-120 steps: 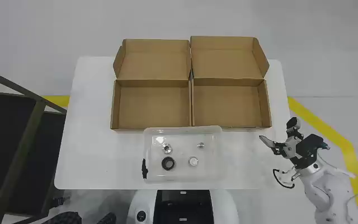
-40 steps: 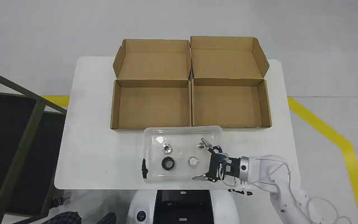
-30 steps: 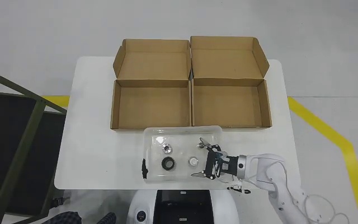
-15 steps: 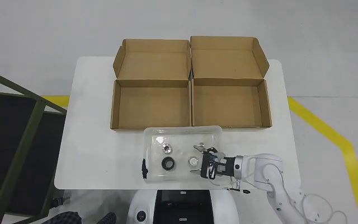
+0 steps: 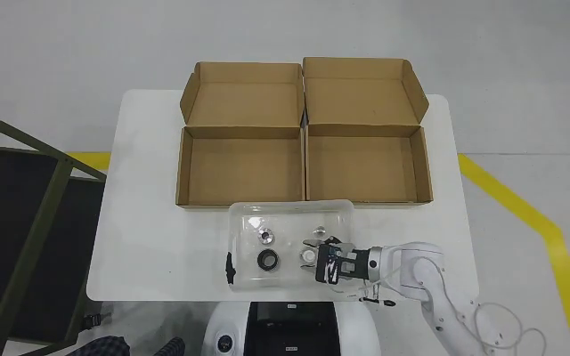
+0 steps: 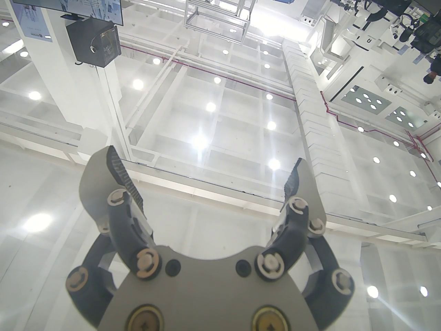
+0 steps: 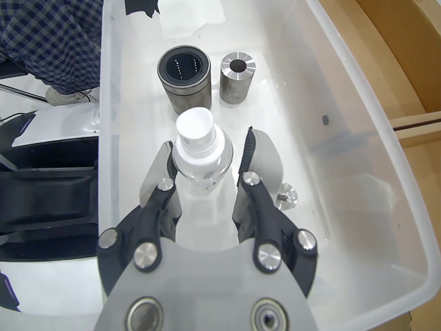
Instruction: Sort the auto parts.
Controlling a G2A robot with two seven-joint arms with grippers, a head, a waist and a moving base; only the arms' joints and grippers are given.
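While right gripper (image 7: 208, 142) straddles bottle (image 7: 198, 139), bin (image 7: 361, 191) holds four parts (image 7: 237, 80).

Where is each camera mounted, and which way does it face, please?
Top view: above the arms, looking down on the table, two cardboard boxes and clear bin; the right arm shows.
Left wrist view: on the left wrist, facing up at a ceiling; the left gripper shows, open.
Right wrist view: on the right wrist, looking down into the bin; the right gripper straddles a white-capped bottle.
Shared: top and right wrist views both show the bin, metal parts and a box.
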